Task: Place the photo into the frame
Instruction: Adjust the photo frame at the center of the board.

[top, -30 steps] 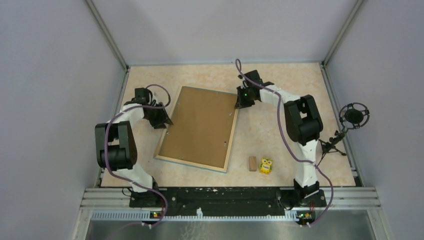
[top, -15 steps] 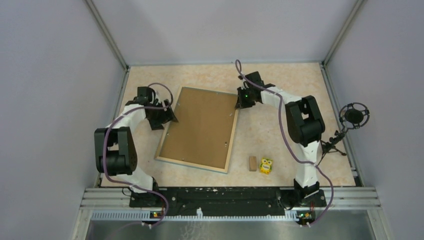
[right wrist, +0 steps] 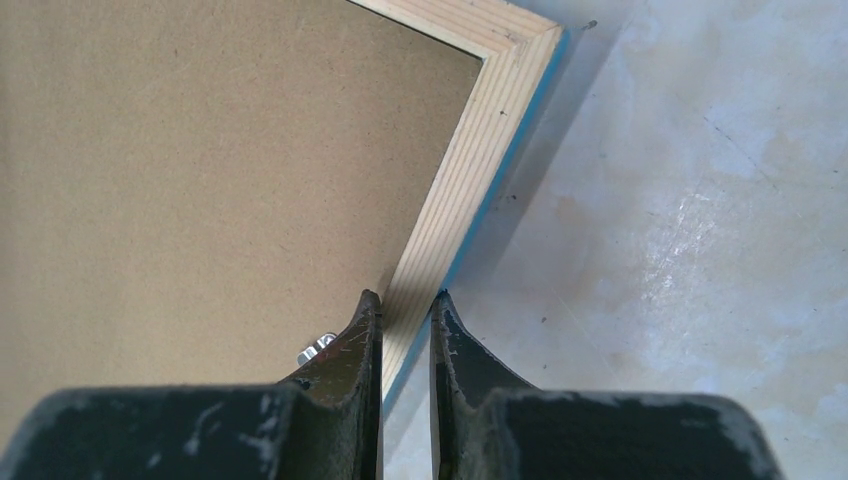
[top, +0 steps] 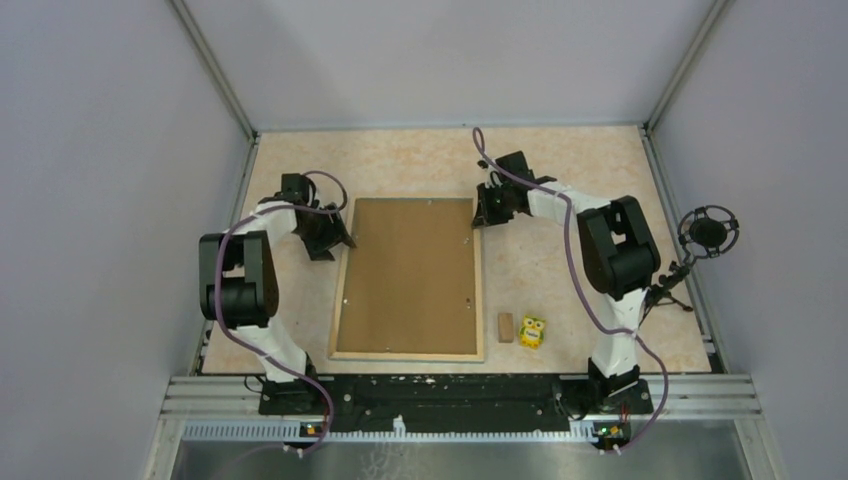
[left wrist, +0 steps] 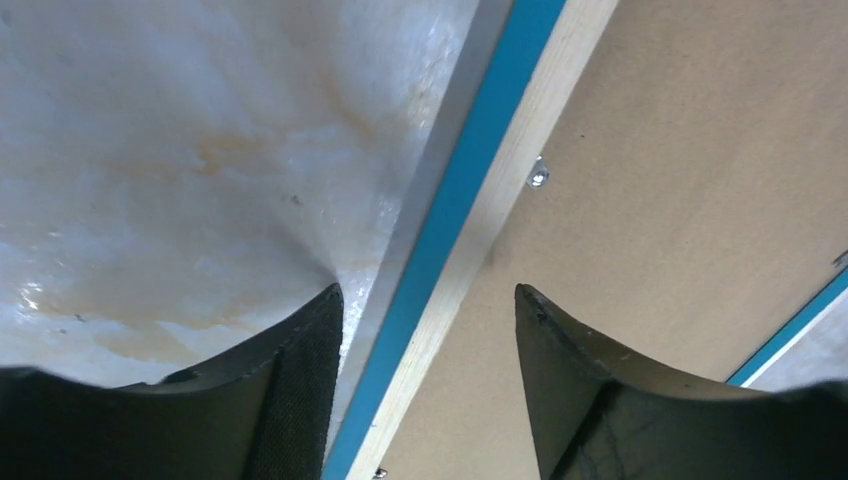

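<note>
The frame (top: pixel 341 290) lies face down in the middle of the table, light wood rails with blue edges around a brown backing board (top: pixel 410 275). The photo is hidden. My left gripper (top: pixel 343 238) is open, its fingers standing either side of the frame's left rail (left wrist: pixel 470 200) without touching it. In its wrist view the left gripper (left wrist: pixel 428 290) shows table on one side and backing board (left wrist: pixel 680 180) on the other. My right gripper (top: pixel 481 215) is shut on the frame's right rail (right wrist: pixel 470 150) just below the far right corner. That rail runs between the right gripper (right wrist: pixel 405 297) jaws.
A small wooden block (top: pixel 505 327) and a yellow toy (top: pixel 532 331) lie right of the frame's near corner. A microphone on a stand (top: pixel 708 233) sits at the right edge. Grey walls enclose the table on three sides.
The frame has swung from tilted to square with the table's near edge, pulled by my right gripper. My left gripper has opened and let go of the left rail.
</note>
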`<move>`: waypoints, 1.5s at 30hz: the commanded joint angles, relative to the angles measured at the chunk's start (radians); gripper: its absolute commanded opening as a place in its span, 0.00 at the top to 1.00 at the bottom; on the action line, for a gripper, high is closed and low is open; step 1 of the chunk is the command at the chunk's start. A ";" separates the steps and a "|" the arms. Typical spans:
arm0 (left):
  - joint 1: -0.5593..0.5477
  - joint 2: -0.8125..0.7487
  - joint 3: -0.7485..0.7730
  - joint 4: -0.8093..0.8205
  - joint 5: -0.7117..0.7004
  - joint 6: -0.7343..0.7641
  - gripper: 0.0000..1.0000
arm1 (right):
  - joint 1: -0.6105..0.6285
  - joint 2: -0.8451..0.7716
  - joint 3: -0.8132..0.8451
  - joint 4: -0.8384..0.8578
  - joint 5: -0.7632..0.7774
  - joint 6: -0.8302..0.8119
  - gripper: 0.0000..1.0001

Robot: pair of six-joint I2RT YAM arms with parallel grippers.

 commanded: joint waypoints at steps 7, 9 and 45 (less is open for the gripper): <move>-0.032 -0.095 -0.114 -0.013 -0.075 0.098 0.51 | 0.002 0.001 0.017 -0.108 0.022 -0.009 0.94; -0.033 -0.080 -0.110 -0.010 -0.065 0.106 0.56 | 0.003 0.019 0.062 -0.150 0.044 0.028 0.84; -0.015 0.058 -0.035 0.039 0.124 0.040 1.00 | 0.058 0.047 0.210 -0.302 0.285 0.345 0.39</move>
